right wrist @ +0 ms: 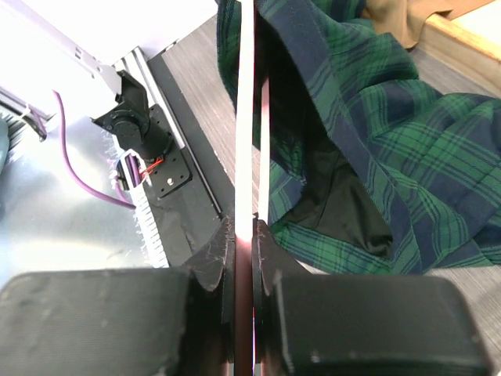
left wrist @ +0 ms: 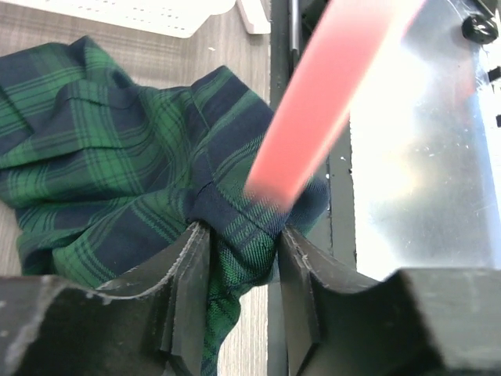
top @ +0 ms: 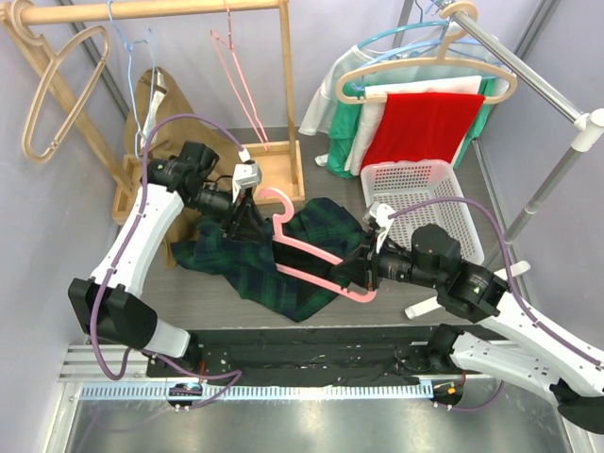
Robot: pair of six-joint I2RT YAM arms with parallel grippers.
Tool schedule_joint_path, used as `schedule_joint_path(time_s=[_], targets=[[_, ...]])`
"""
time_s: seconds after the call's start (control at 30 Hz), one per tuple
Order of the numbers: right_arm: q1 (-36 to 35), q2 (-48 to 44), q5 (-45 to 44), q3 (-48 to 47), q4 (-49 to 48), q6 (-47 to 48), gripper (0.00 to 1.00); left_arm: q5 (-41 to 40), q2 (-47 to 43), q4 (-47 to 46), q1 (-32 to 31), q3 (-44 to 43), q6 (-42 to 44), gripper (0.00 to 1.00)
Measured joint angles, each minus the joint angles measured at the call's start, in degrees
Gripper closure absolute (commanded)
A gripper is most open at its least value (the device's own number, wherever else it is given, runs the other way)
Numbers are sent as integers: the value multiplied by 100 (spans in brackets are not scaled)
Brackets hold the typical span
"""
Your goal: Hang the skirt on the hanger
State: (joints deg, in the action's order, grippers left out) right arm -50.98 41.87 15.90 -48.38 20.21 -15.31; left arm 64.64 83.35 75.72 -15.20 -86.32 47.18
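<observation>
Skirt [left wrist: 117, 157] fold between left claw [left wrist: 239, 235] jaws

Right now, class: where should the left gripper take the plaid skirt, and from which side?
Grip the plaid skirt at its raised edge fold beside the pink hanger tip, coming from the left: the fold stands up, narrow enough for the jaws.

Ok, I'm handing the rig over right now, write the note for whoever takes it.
The left gripper has its jaws open around a fold of the plaid skirt beside the pink hanger.
The right gripper is shut on the pink hanger, held over the plaid skirt, which hangs partly on the hanger.
Done: the right grip. To do: work the skirt onto the hanger.
</observation>
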Motion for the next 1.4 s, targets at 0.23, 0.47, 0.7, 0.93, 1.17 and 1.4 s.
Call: schedule_joint_path(time_s=[0.23,0.47,0.7,0.93,1.17,1.4], targets=[[-2,140,103,-146,107,26,99,146,15,-2,-221,199,44,43],[-13,138,125,-199,208,83,99,293,-37,-11,-238,372,101,77],[20,125,-107,-208,356,232,85,457,-37,109,-275,411,81,100],[11,87,-1486,-323,-234,275,13,107,-461,-1318,-363,1121,-1792,100],[-15,-74,-3187,-444,-470,214,11,-1694,-1639,-3488,-391,2251,-3934,100],[-17,389,-3418,-83,-275,-199,17,-2914,-2107,-4271,-391,2277,-4870,100]])
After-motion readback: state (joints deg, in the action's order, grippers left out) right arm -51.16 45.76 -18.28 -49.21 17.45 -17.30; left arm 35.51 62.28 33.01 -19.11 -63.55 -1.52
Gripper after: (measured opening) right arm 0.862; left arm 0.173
